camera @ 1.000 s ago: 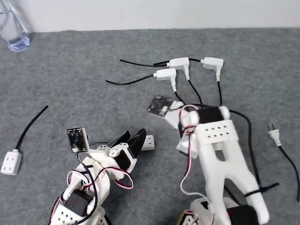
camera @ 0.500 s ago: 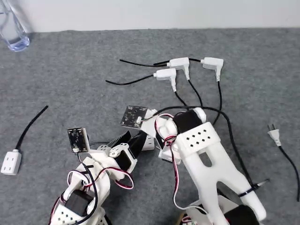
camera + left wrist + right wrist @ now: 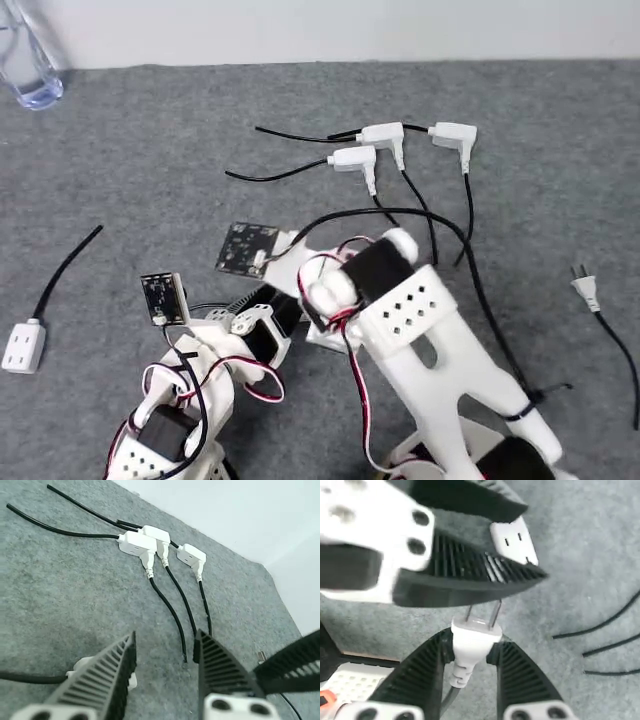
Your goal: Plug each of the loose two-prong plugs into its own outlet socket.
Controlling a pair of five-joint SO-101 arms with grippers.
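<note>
Fingers of the right end effector (image 3: 472,636) are pinched on a white two-prong plug (image 3: 469,649), pressing against both sides of its body. We record that the two prongs stick out past the fingertips. They point toward a white outlet socket (image 3: 515,541), which lies on the grey surface (image 3: 150,180) with two slots showing. Plug and socket are apart. In the right wrist view, one black finger of the left end effector (image 3: 164,660) crosses between them.

We find the left end effector spread, with grey surface showing in the gap between its fingers. The outlet socket lies just beside one of those fingers.

From above, both arms meet low near the middle of the surface, the right arm leaning across toward the left one. A black cord (image 3: 440,228) arcs over the right arm.

At the far side we count three joined pairs (image 3: 382,133) of plug and socket, lying close together. A loose plug (image 3: 585,288) lies near the right edge. A spare socket (image 3: 22,346) lies near the left edge, well apart from it. A clear bottle (image 3: 25,70) stands at the far left corner.
</note>
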